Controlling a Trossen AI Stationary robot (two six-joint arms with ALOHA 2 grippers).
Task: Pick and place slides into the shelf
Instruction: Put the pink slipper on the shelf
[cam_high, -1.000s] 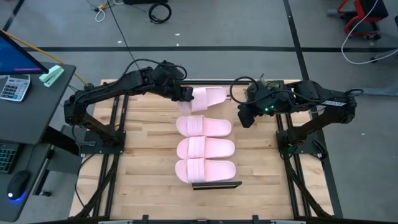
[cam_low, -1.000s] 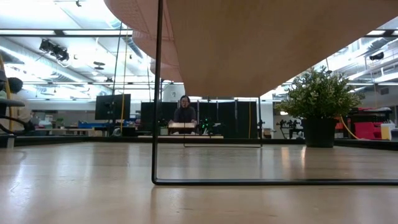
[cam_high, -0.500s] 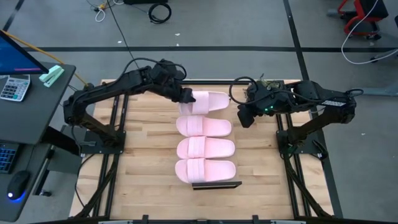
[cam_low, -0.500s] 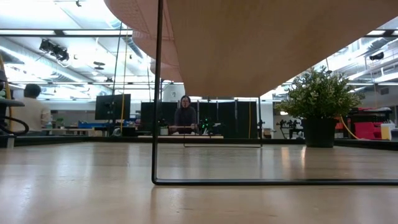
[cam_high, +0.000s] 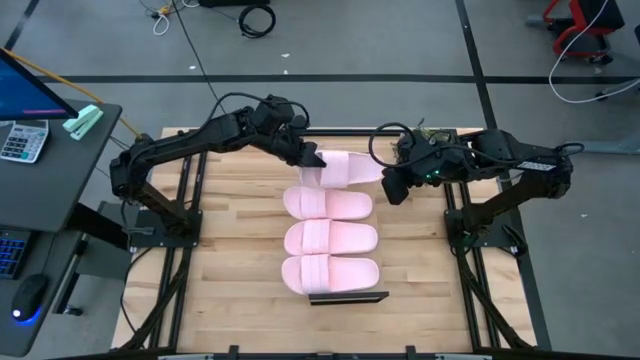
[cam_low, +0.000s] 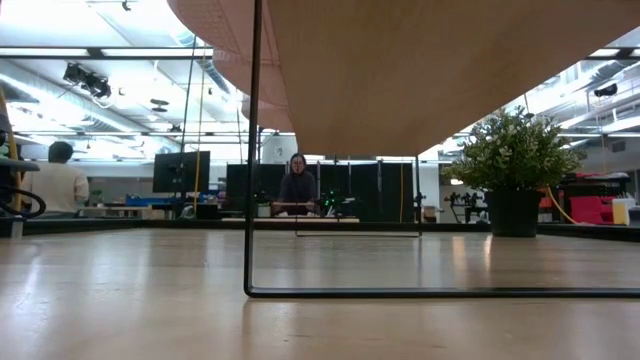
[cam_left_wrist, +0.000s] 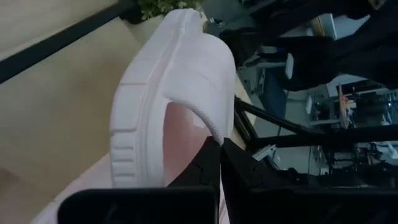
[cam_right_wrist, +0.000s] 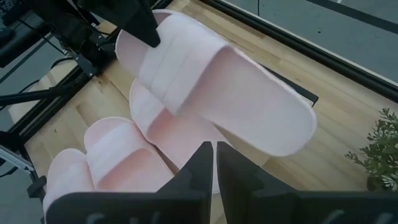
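Three pale pink slides (cam_high: 330, 238) lie side by side in a row on the shelf (cam_high: 347, 297), whose panel underside fills the top of the low view (cam_low: 400, 70). A fourth slide (cam_high: 350, 168) hangs above the far end of the row, held by my left gripper (cam_high: 308, 158), which is shut on it. It shows tilted in the right wrist view (cam_right_wrist: 217, 81). My right gripper (cam_high: 392, 190) hovers just right of that slide's free end, shut (cam_right_wrist: 214, 158), with nothing between its fingers. My left gripper pinches the edge of the slide's wide strap (cam_left_wrist: 213, 132) between its two fingers. The fingers come from the table's left, slanting downward. The slide is lifted clear of the shelf and of the other slides, tilted, its free end pointing toward the table's right.
The plank tabletop (cam_high: 230, 250) has free room left and right of the row. A desk with a calculator (cam_high: 22, 140) stands off the left edge. The low view shows a potted plant (cam_low: 515, 165) on the table and two seated people (cam_low: 297, 180) beyond the table.
My left gripper has moved toward the table's right and slightly toward its near edge, turning as it went. The held slide has travelled with it, now lying flatter, its free end closer to my right gripper.
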